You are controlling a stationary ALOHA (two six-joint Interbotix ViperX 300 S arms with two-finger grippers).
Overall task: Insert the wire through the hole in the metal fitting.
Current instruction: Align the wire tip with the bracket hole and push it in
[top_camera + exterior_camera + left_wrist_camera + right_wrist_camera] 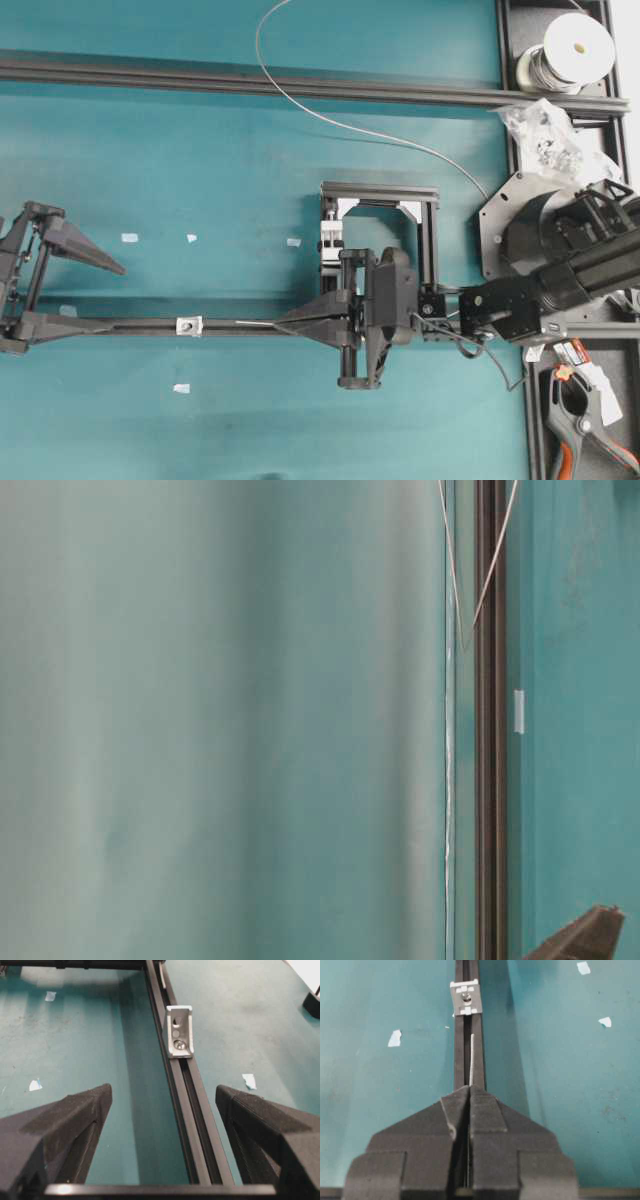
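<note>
The right pincer (469,1091) is clenched on the wire (471,1060), whose short free end points along the rail (468,1067) toward the metal fitting (466,998), near but apart. Risk: the thin tip flexes and misses the hole (it sits slightly off-centre). The left pincer (162,1110) stands released, straddling the rail beyond the fitting. Tape scraps (394,1038) dot the surface (560,1085).

On the rail (120,325) crossing my table, the metal fitting (187,325) sits between my left gripper (60,285) at the left edge and my right gripper (290,322) — the wire (471,1060) pointing from the latter toward it, tip short of the hole — with the spool (565,55) at far upper right.
</note>
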